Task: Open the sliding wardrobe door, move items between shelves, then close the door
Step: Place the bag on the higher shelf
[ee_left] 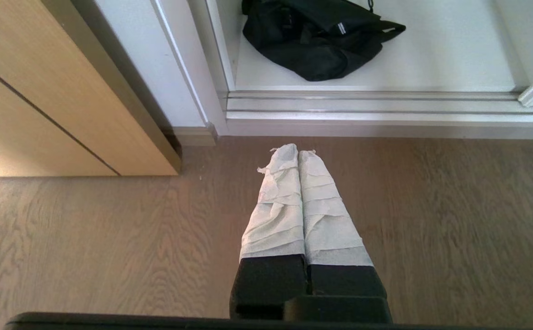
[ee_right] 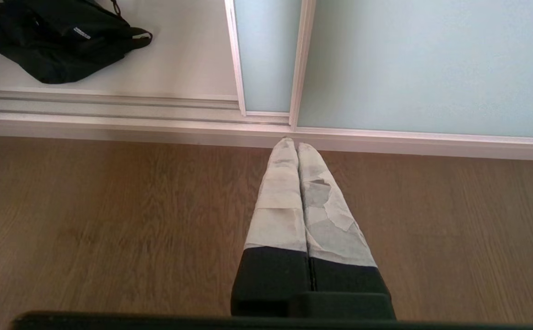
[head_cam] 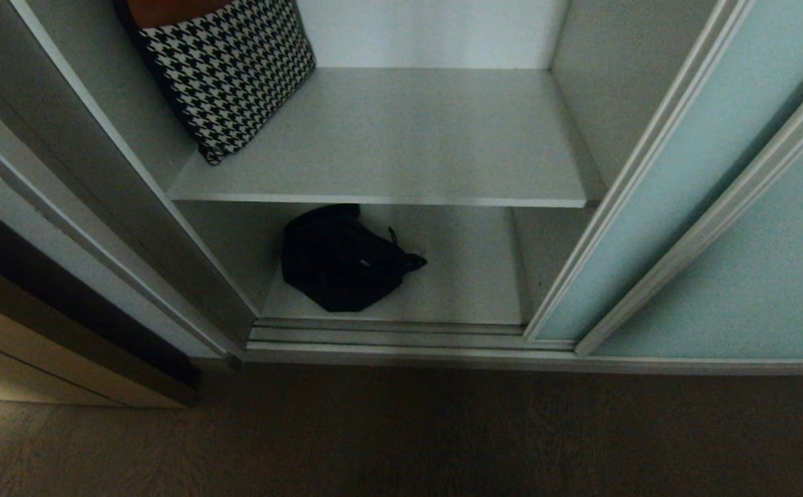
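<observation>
The wardrobe bay stands open. The frosted blue-green sliding wardrobe door (head_cam: 677,172) sits pushed to the right, overlapping a second glass panel (head_cam: 753,276). A soft black bag (head_cam: 339,259) lies on the lower shelf (head_cam: 470,290), toward its left. It also shows in both wrist views, as the bag (ee_left: 316,36) and the bag (ee_right: 60,41). The upper shelf (head_cam: 408,138) is bare across its middle and right. My left gripper (ee_left: 298,153) hangs shut and empty over the wood floor before the bay. My right gripper (ee_right: 292,144) is shut and empty near the foot of the door (ee_right: 266,55). Neither arm shows in the head view.
A black-and-white houndstooth cushion-like item (head_cam: 228,69) leans in the upper shelf's left corner. The ribbed silver floor track (head_cam: 387,335) runs along the bay's front. A light wooden cabinet (ee_left: 41,91) stands to the left of the wardrobe. Wood floor (head_cam: 401,435) lies in front.
</observation>
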